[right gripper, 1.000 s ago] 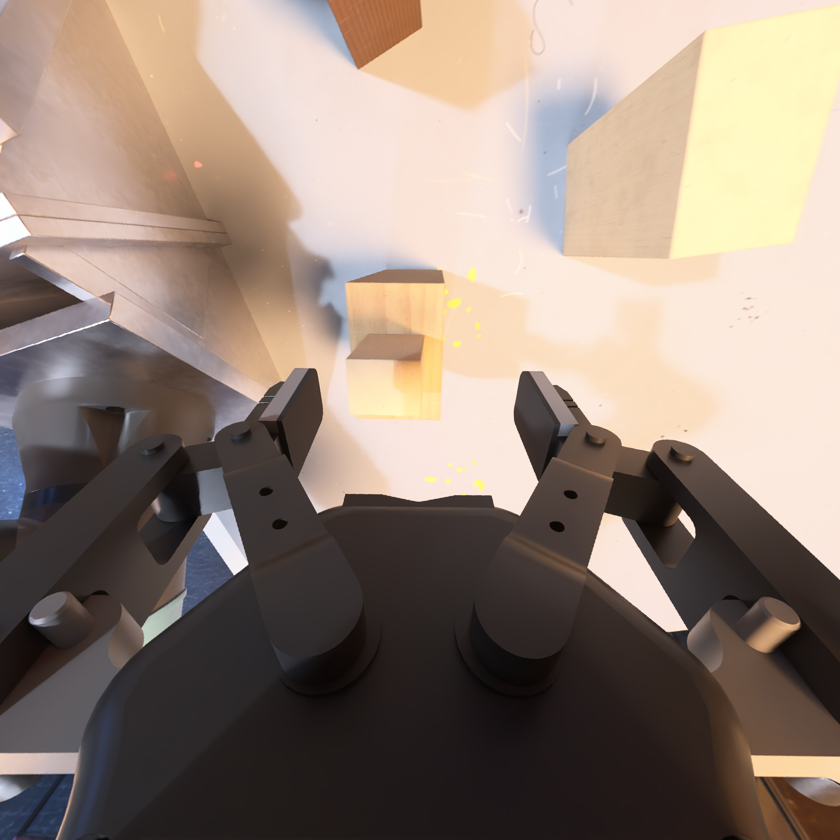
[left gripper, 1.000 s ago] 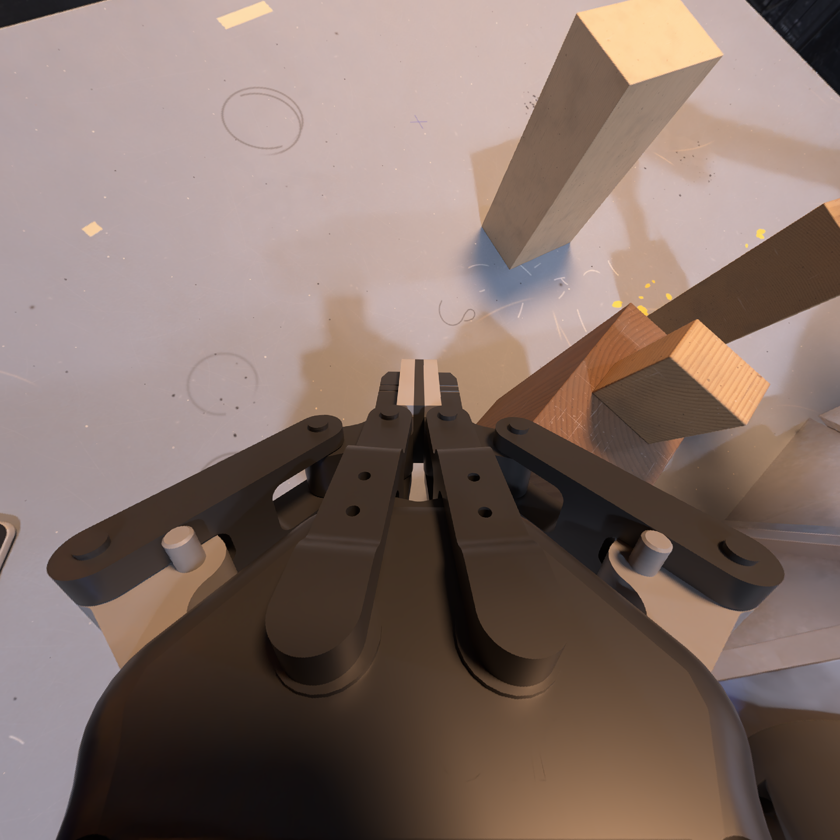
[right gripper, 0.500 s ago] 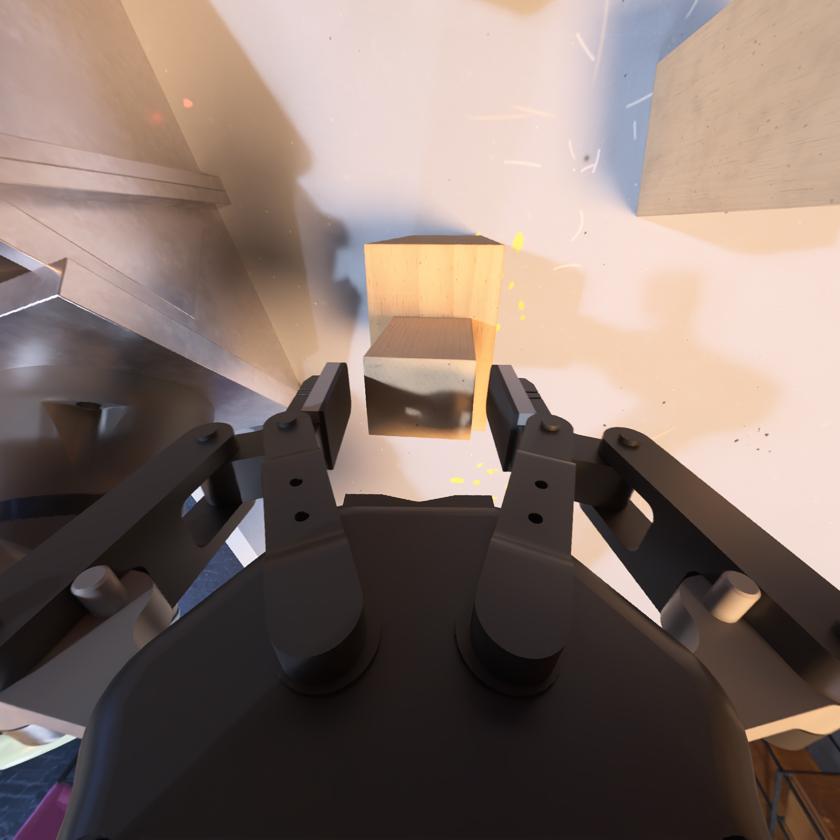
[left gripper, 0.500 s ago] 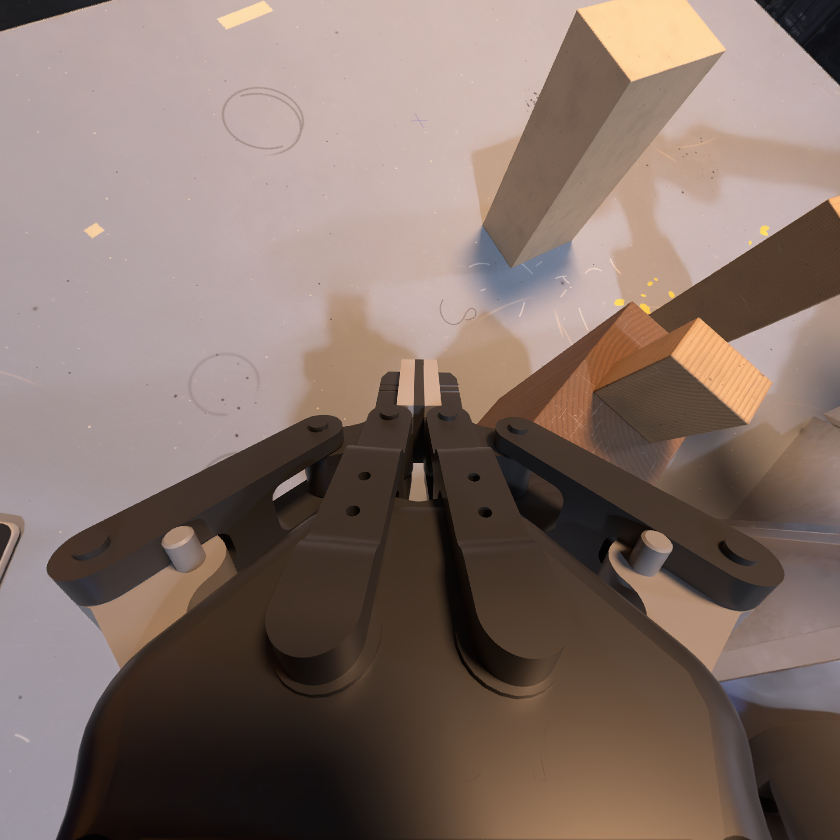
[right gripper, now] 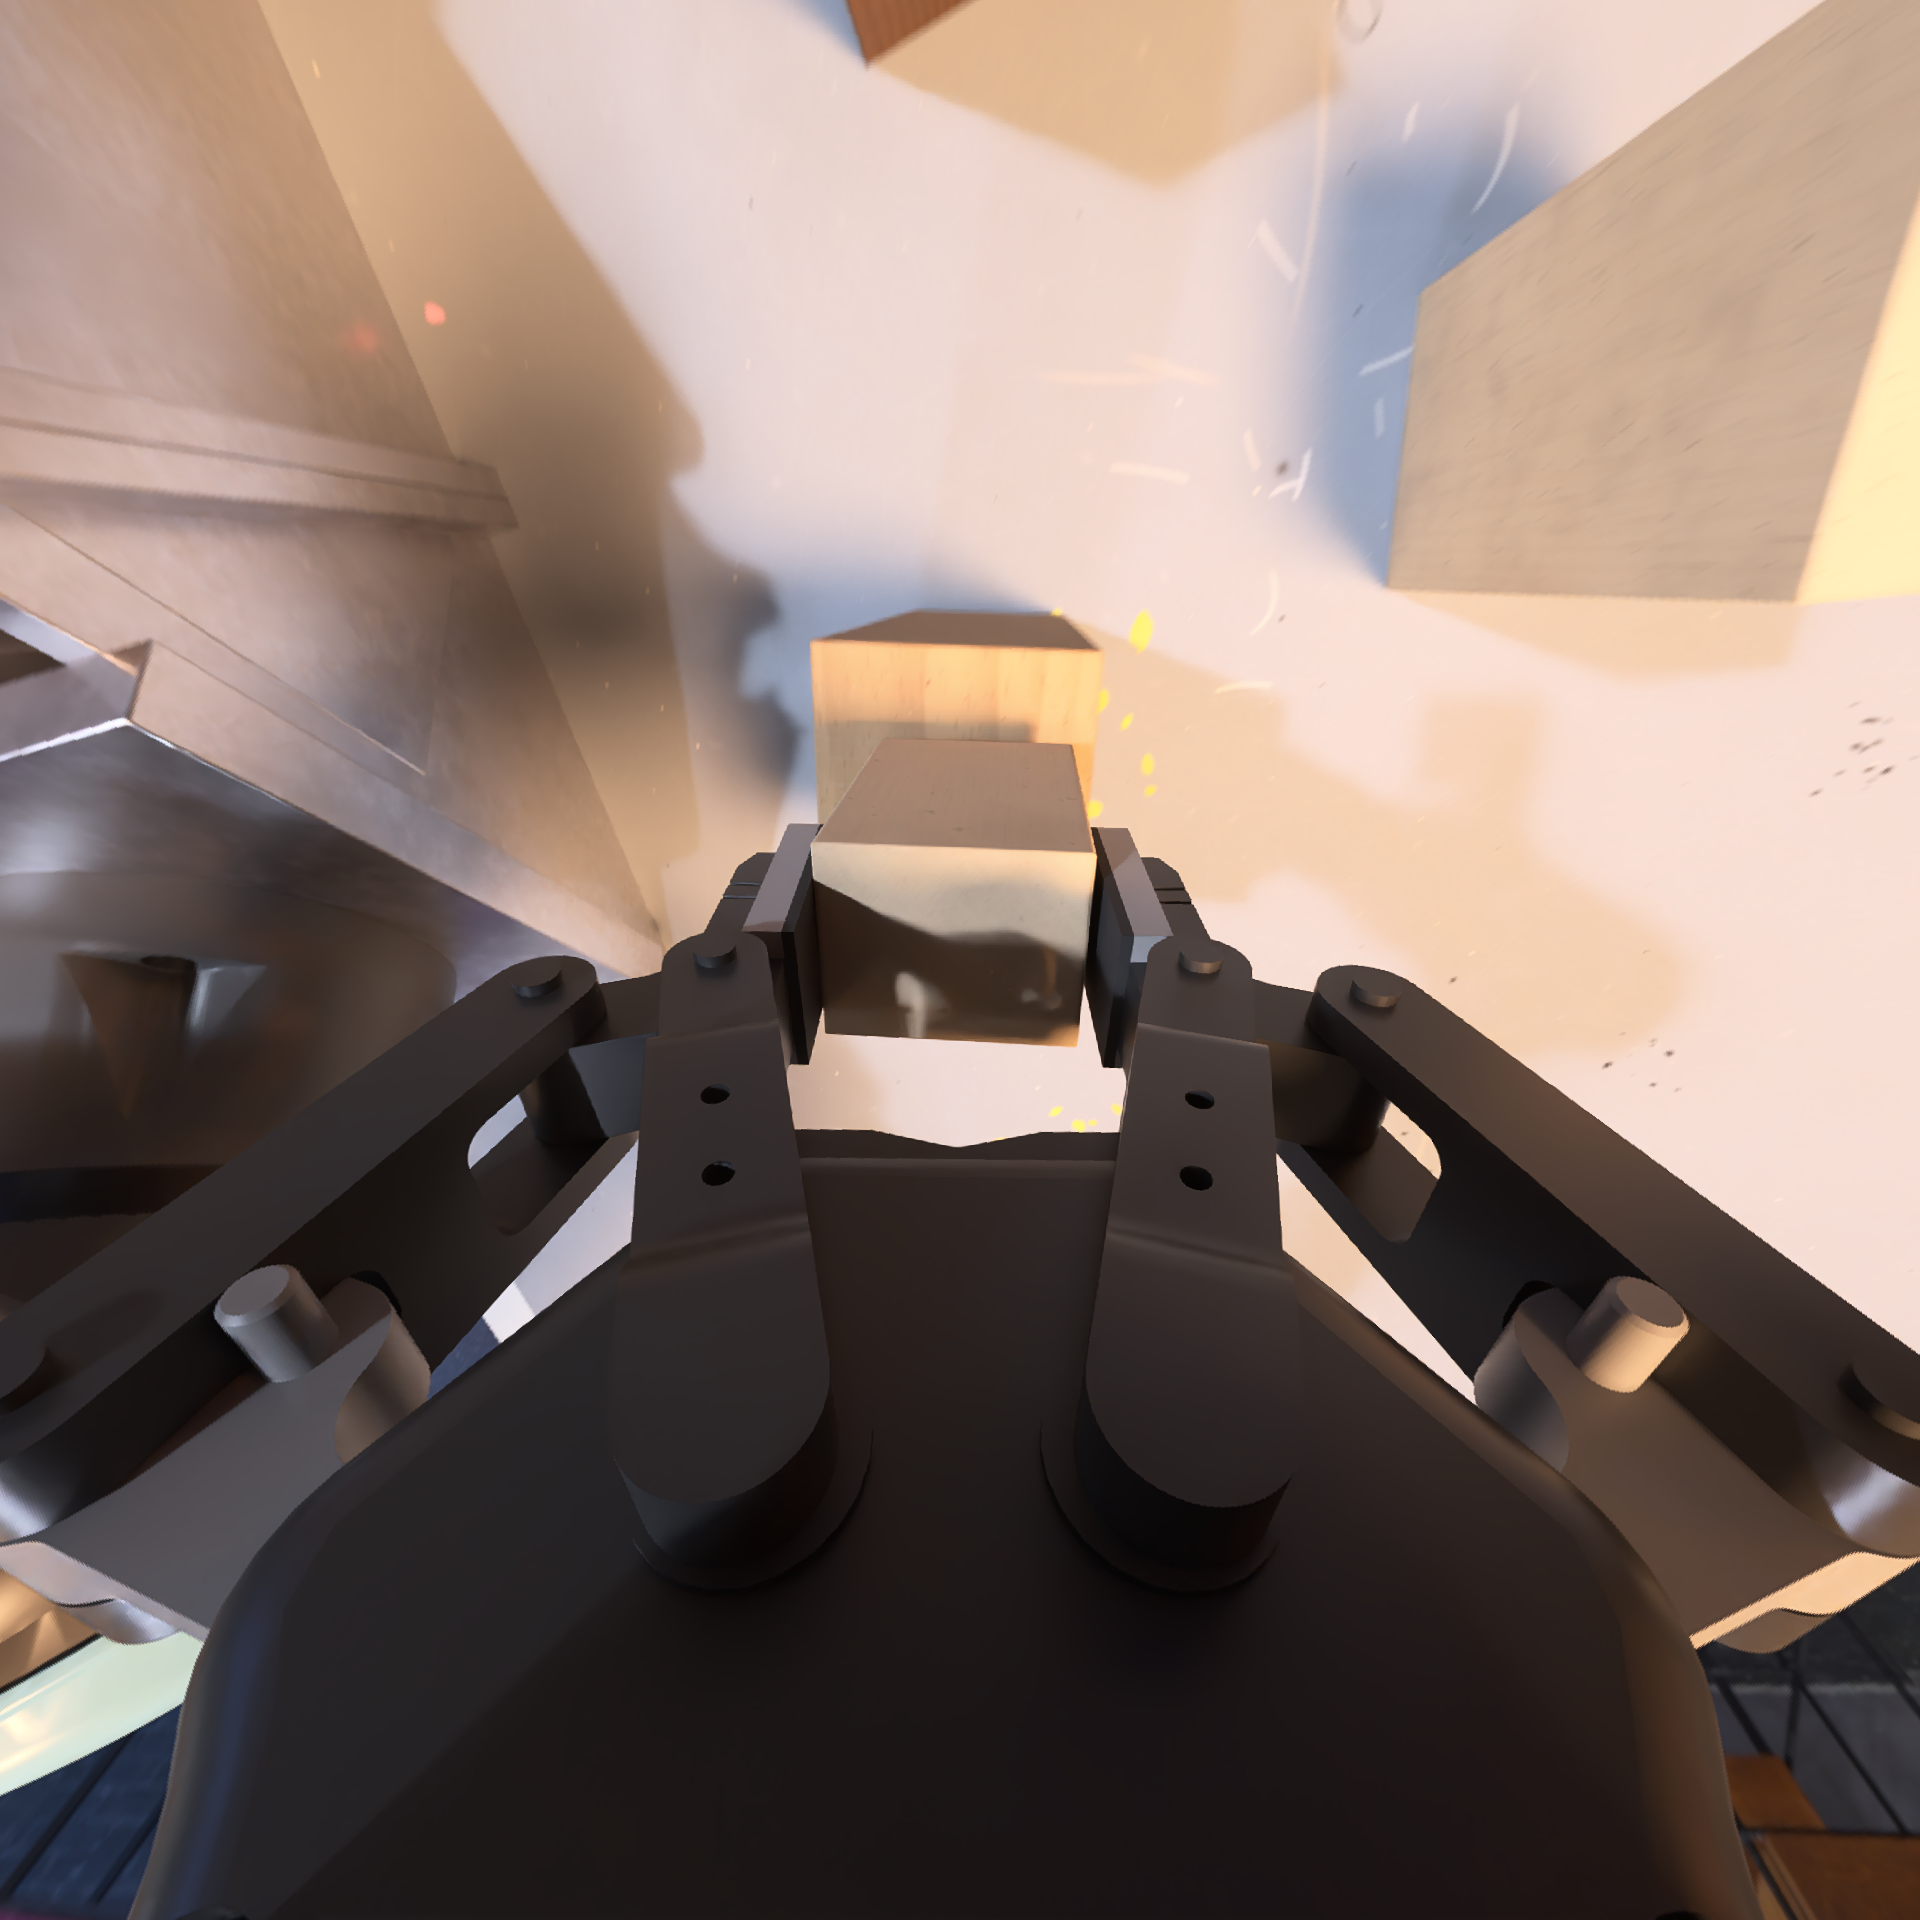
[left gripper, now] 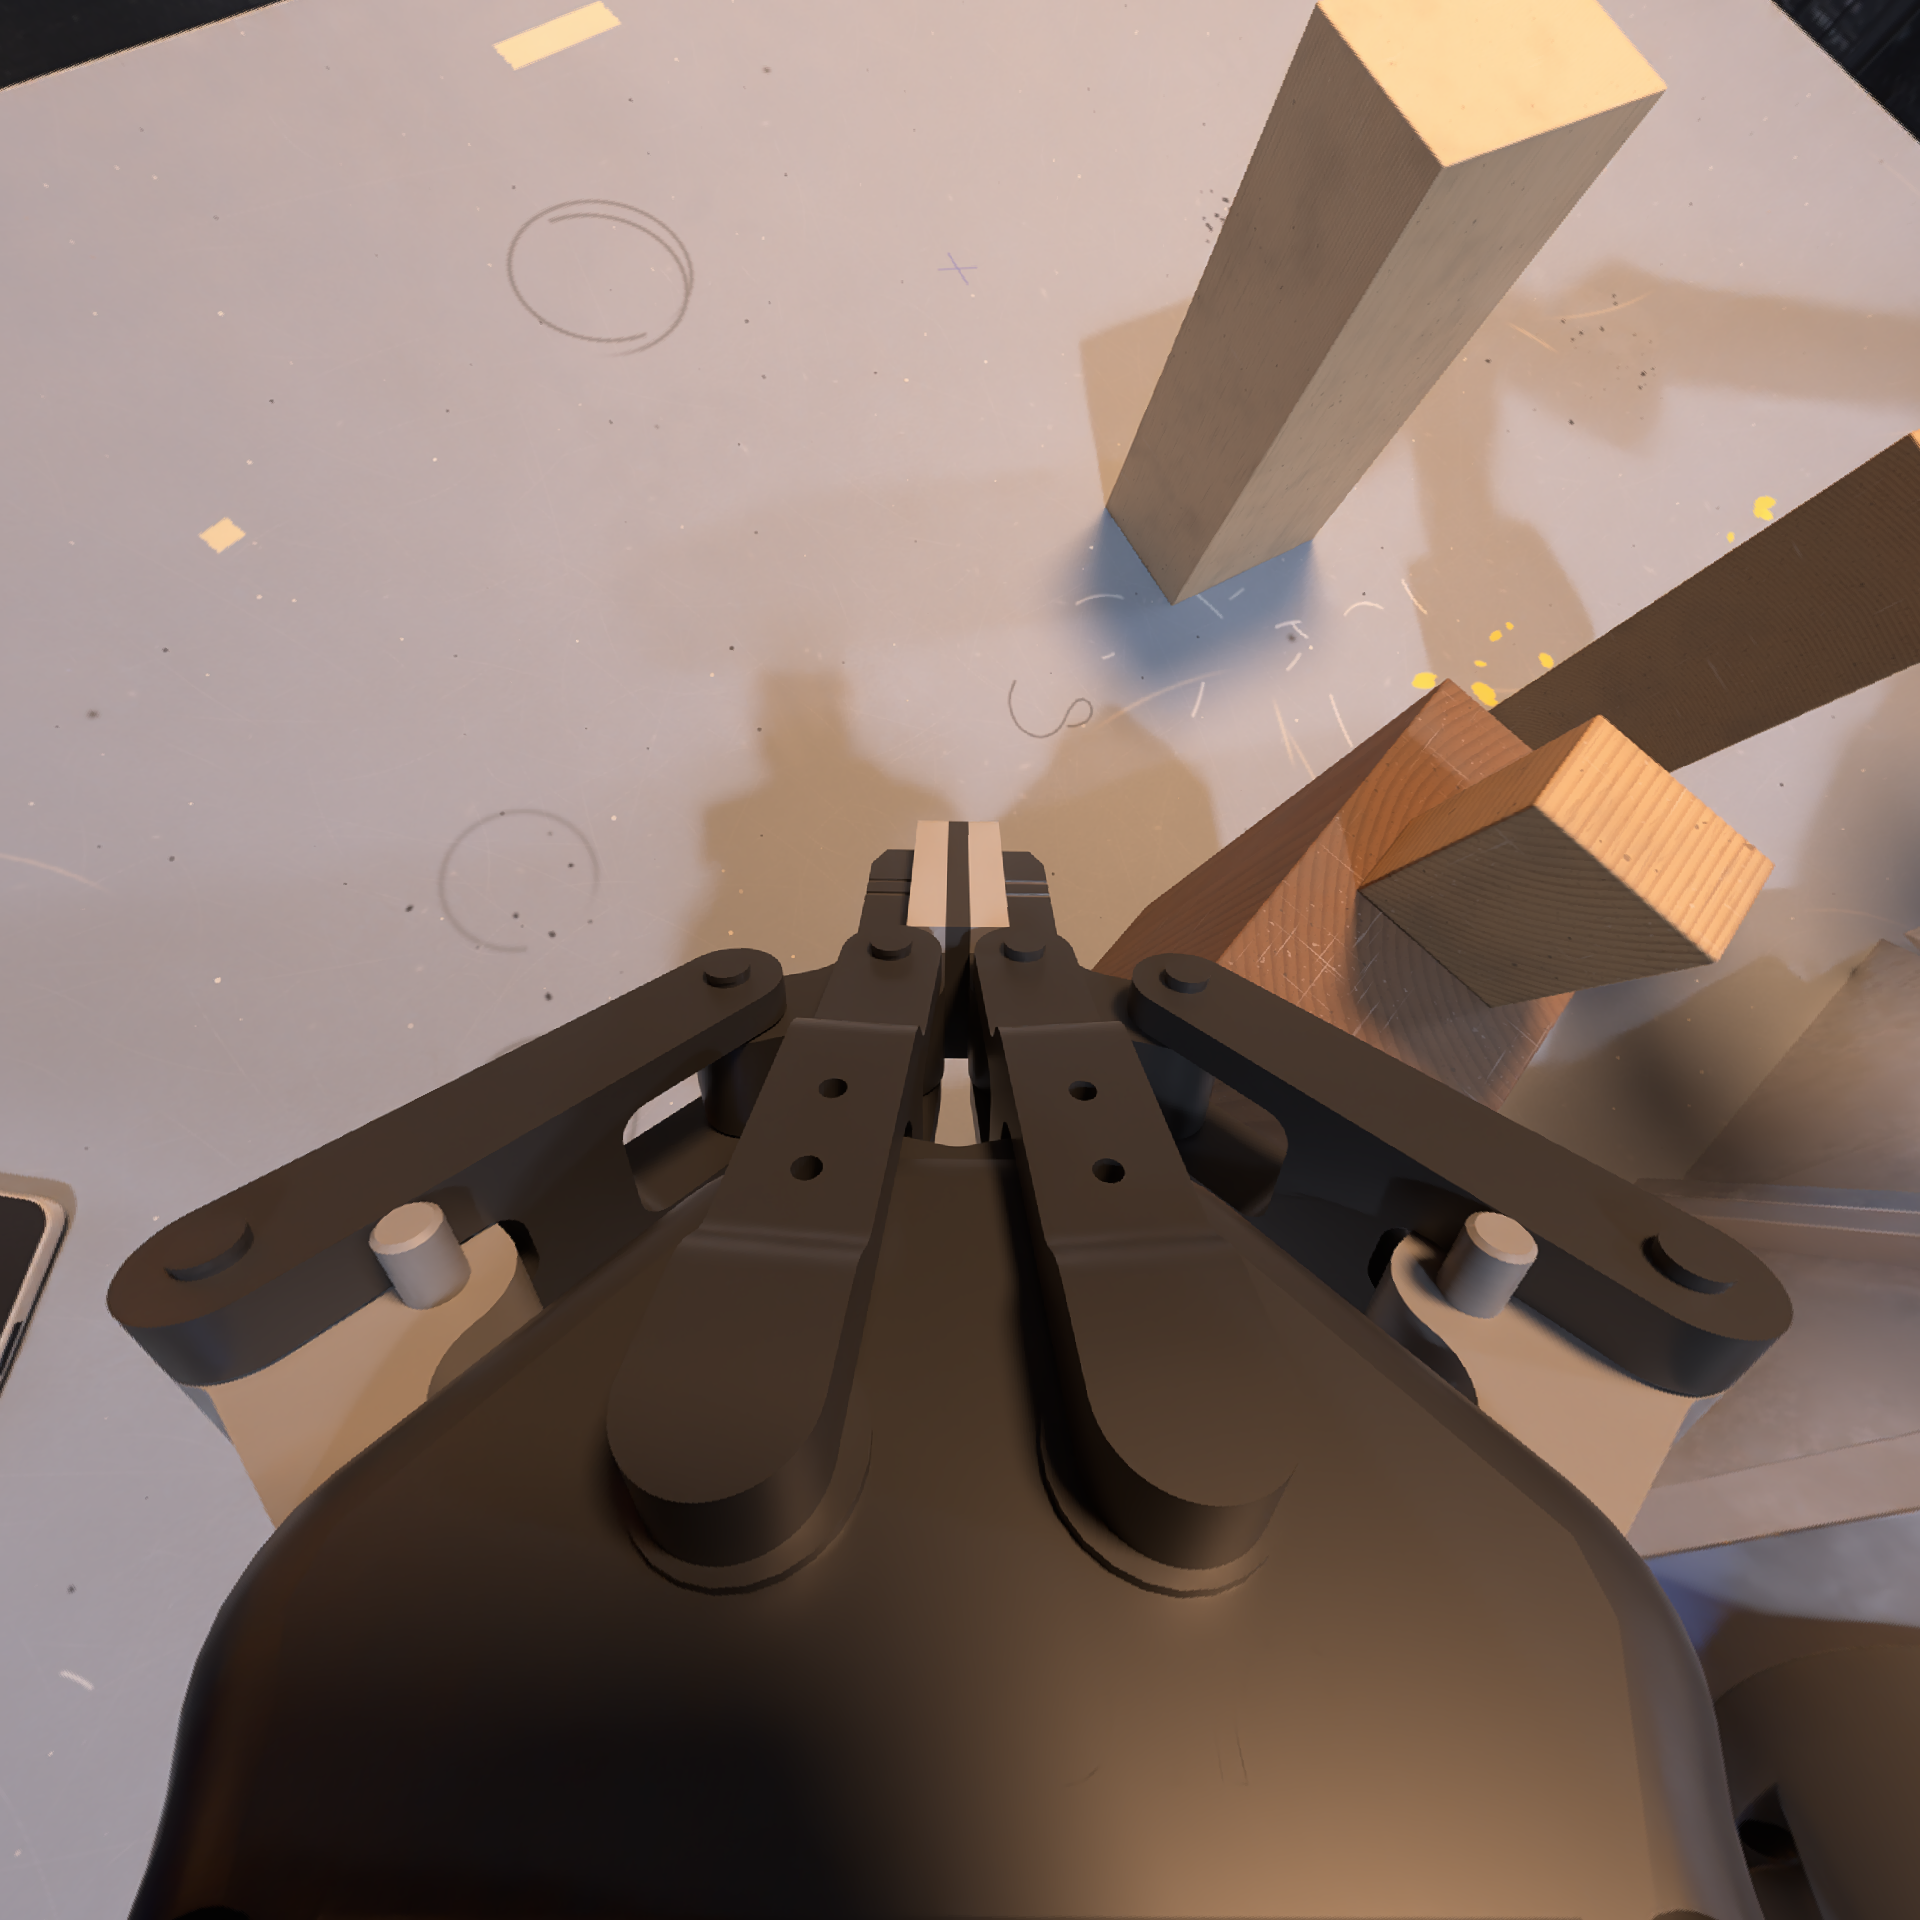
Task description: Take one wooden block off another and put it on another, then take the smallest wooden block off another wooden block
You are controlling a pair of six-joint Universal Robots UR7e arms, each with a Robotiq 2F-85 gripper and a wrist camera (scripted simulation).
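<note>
In the right wrist view my right gripper is shut on a small wooden block, its pads pressed to both sides. It holds the block just above a taller light wooden block, which also shows in the left wrist view as a dark leaning block. My left gripper is shut and empty over the bare table. To its right a reddish block carries a smaller light block. A tall pale block stands behind; it also shows in the right wrist view.
A grey metal mount fills the left of the right wrist view, close to the held block. A dark flat device lies at the left edge of the left wrist view. The table's far edge runs along the top.
My right gripper came down around the small block, shut on it and has drawn it up off the block below. The left gripper has stayed still and shut.
</note>
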